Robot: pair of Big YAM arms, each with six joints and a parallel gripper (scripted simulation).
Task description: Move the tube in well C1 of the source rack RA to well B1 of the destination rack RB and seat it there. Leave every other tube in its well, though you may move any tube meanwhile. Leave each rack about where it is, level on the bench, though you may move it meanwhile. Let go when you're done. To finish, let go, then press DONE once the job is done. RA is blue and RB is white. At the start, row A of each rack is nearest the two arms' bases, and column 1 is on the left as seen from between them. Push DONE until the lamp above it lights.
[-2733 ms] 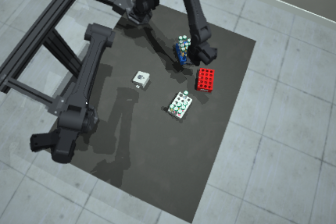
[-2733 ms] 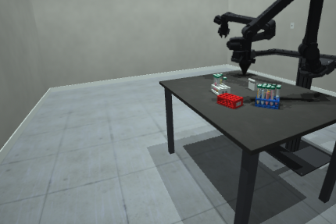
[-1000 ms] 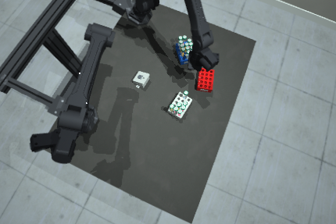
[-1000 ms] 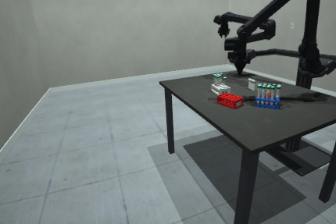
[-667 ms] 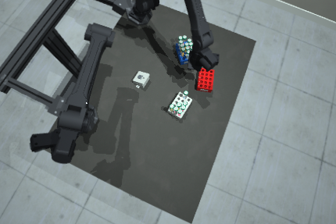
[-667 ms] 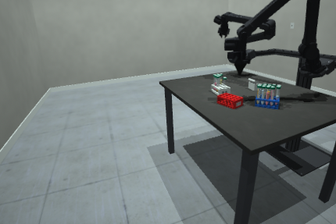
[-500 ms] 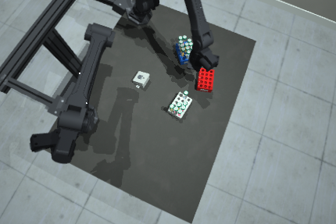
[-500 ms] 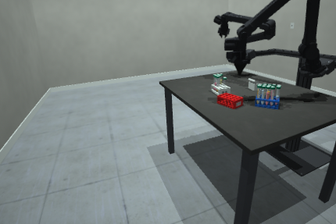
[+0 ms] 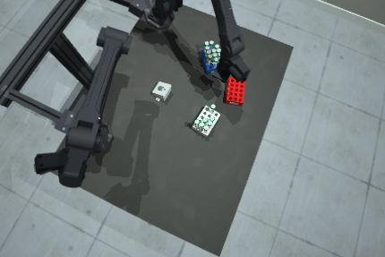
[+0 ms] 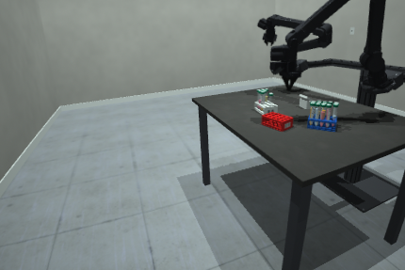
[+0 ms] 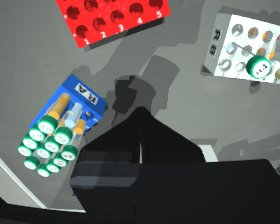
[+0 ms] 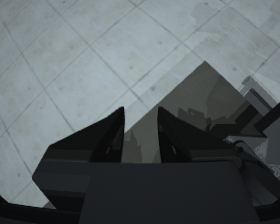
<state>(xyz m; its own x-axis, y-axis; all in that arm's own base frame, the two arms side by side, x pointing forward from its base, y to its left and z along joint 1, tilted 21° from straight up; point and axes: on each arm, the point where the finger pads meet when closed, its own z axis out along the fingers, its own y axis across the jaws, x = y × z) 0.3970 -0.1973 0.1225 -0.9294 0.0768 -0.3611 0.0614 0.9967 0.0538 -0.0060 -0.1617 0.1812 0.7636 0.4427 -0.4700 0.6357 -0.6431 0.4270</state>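
The blue source rack RA (image 9: 209,70) (image 10: 324,124) (image 11: 75,82) holds several green-capped tubes. The white destination rack RB (image 9: 217,115) (image 11: 212,57) also holds several. One green-capped tube (image 9: 212,107) (image 11: 259,66) stands in RB's end column by the label, seemingly in the middle row; its exact depth cannot be told. My left gripper (image 10: 289,88) (image 11: 140,113) is shut and empty, above the bench between the racks. My right gripper (image 10: 269,42) (image 12: 141,113) is open and empty, raised at the far side from RA. The white DONE box (image 9: 166,89) (image 10: 303,102) shows no visible glow.
A red rack (image 9: 235,91) (image 10: 277,121) (image 11: 116,25) with empty wells stands beside RA and RB, toward the bench edge away from the arm bases. The left arm's forearm passes over the area beside RA. A dark metal frame (image 9: 49,22) stands behind the arm bases.
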